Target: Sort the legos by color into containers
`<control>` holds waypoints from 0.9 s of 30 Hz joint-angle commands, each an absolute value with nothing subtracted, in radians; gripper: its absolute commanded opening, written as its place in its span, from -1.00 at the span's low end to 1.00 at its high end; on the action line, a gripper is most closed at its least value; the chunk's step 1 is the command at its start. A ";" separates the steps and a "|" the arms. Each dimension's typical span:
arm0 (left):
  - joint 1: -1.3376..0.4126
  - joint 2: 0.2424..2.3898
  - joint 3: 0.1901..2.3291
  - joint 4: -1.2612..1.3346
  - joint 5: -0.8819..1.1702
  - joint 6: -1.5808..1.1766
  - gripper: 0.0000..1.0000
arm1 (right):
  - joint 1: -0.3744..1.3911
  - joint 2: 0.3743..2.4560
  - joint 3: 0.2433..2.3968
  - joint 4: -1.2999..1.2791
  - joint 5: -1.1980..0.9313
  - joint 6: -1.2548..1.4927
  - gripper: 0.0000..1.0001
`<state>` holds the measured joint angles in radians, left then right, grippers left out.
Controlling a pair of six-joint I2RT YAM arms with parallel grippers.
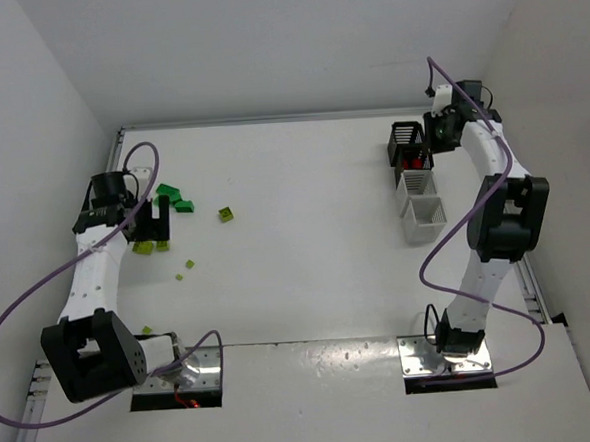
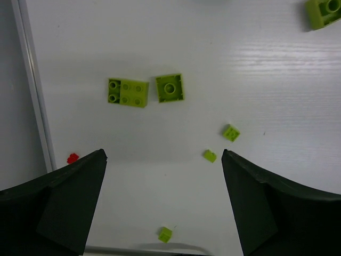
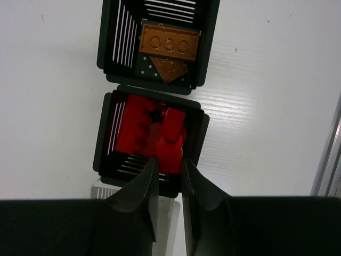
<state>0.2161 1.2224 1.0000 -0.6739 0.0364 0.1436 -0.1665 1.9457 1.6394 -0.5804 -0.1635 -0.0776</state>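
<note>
Right gripper (image 3: 169,160) is pinched almost closed on a red lego (image 3: 171,140). From the wrist camera I read the brick's long axis as running straight out along the fingers, away from the wrist. Directly below the tips sits the black container (image 3: 102,136) that already holds other red pieces, so the held brick hangs over that bin's interior, closer to the wall on the wrist side than to dead centre. Farther out, set right against it, is the second black container (image 3: 108,45) with orange-brown legos (image 3: 169,42) inside. Back toward the wrist, under the finger roots, the edge of a white container (image 3: 101,188) peeks out. My judgement is that the next move is simply letting go, and what it turns on is that the brick is above the red bin, not over its near rim or the white bin behind. Left gripper (image 2: 163,154) is spread wide with nothing in it, hovering above the table (image 2: 266,64). Two larger lime-yellow legos (image 2: 128,92) lie side by side ahead of its tips, toward the finger nearer the table edge, and tiny lime legos (image 2: 210,156) are scattered by the other finger and between the two. That arm is the one close to the loose bricks, and the right arm is the one at the bins.
</note>
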 commanded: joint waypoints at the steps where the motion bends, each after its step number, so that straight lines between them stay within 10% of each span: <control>1: 0.256 1.181 0.989 -0.716 0.023 0.185 0.91 | -0.152 1.967 1.680 -0.555 -0.156 -0.063 -0.60; 10: 0.345 1.213 1.038 -0.828 -0.028 0.186 0.83 | -0.143 1.967 1.667 -0.546 -0.147 -0.063 -0.09; 27: 0.581 1.465 1.075 -0.930 -0.029 0.328 0.12 | -0.106 1.928 1.677 -0.555 -0.245 -0.043 -0.07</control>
